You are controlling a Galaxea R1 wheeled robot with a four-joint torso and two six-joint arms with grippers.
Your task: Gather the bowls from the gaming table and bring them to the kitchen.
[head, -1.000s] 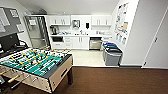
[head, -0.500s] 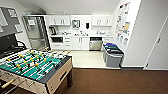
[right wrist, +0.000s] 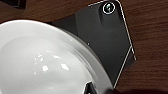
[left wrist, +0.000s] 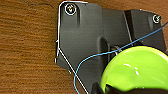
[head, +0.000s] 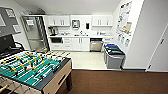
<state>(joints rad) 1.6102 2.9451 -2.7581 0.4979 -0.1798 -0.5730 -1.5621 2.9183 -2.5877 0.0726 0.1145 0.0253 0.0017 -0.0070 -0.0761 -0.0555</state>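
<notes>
Head view: kitchen (head: pixel 80 37) w/ white cabinets, white countertop and steel-fronted dishwasher (head: pixel 96 45) lies straight ahead, beyond the green-field table-football table (head: pixel 32 70) at near left. Grey lidded bins (head: pixel 113 56) stand between dishwasher and white wall, on pale floor; brown carpet (head: pixel 117 82) nearer the robot. Left wrist view: glossy lime-green plastic bowl (left wrist: pixel 136 71) sits close at the left claw, a thin blue cable (left wrist: pixel 100 53) crossing beside it; claw state cannot be told. Right wrist view: white round bowl (right wrist: pixel 42 62) sits close at the right claw; state likewise unclear.
</notes>
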